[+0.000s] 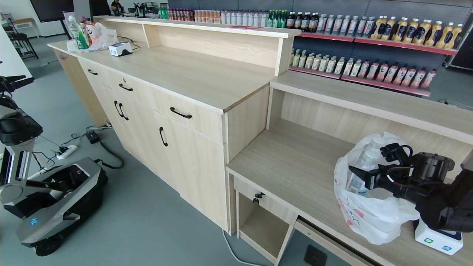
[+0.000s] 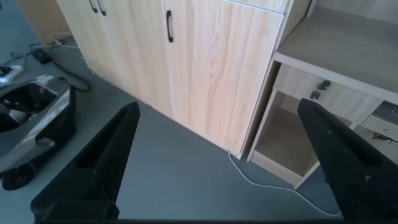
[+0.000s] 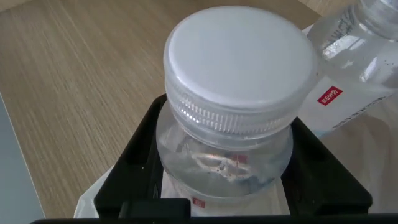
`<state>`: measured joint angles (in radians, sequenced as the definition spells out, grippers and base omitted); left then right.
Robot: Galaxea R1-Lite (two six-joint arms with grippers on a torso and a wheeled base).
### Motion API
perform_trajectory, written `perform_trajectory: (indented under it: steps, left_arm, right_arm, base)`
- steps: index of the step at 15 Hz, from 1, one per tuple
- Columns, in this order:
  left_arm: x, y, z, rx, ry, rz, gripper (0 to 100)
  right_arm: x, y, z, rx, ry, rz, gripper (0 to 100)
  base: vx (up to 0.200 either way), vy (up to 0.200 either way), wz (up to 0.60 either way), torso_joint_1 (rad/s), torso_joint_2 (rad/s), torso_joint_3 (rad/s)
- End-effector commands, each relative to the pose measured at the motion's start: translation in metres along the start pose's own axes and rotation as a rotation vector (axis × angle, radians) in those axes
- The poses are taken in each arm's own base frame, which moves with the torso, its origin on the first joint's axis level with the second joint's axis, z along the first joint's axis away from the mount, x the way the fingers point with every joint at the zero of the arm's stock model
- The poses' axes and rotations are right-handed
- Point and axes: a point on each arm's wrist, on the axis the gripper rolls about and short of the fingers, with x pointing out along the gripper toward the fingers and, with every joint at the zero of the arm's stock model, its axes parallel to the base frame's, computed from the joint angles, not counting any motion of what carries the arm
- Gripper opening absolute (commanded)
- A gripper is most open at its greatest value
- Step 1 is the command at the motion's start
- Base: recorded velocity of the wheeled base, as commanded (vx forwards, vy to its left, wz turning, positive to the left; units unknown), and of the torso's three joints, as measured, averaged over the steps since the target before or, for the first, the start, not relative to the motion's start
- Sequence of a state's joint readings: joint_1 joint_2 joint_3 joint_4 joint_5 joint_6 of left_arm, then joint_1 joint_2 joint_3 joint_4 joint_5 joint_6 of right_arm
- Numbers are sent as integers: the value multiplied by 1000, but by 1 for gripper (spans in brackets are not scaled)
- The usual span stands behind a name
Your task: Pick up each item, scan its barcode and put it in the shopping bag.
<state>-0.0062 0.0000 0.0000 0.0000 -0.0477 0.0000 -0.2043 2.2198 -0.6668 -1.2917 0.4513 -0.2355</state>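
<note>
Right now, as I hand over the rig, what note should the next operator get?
Left gripper: open, holding nothing, low over the floor by the cabinets.
Right gripper: shut on a clear bottle at the shopping bag on the low counter.
Done: a second bottle is in the bag.
Left: release the held bottle into the bag; I cannot tell whether it was scanned. The scanner stands beside the bag.

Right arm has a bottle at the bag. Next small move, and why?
Probably lower it a little and open the right gripper. It is shut on the white-capped bottle, held upright at the mouth of the shopping bag and beside a second bottle already inside. Release looks like the only step left.
</note>
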Motion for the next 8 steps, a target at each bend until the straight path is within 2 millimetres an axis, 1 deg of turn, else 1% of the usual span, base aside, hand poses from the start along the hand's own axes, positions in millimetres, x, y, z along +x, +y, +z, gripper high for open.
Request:
perform_trajectory:
  steps: [1, 3, 5, 6, 8]
  left_arm:
    - [0, 0, 0, 0, 2, 0, 100]
    - [0, 0, 0, 0, 2, 0, 100]
    - [0, 0, 0, 0, 2, 0, 100]
    - [0, 0, 0, 0, 2, 0, 100]
    - [0, 0, 0, 0, 2, 0, 100]
  right_arm:
    - [-2, 0, -7, 3, 24, 6, 0]
    - [-5, -2, -9, -5, 26, 38, 0]
    - [-7, -5, -11, -21, 29, 34, 0]
    - [-7, -5, -10, -21, 29, 34, 100]
    - [-9, -6, -9, -19, 25, 30, 100]
  base:
    - [0, 0, 0, 0, 0, 0]
    - [0, 0, 0, 0, 0, 0]
    - [0, 0, 0, 0, 0, 0]
    - [0, 0, 0, 0, 0, 0]
    - [0, 0, 0, 0, 0, 0]
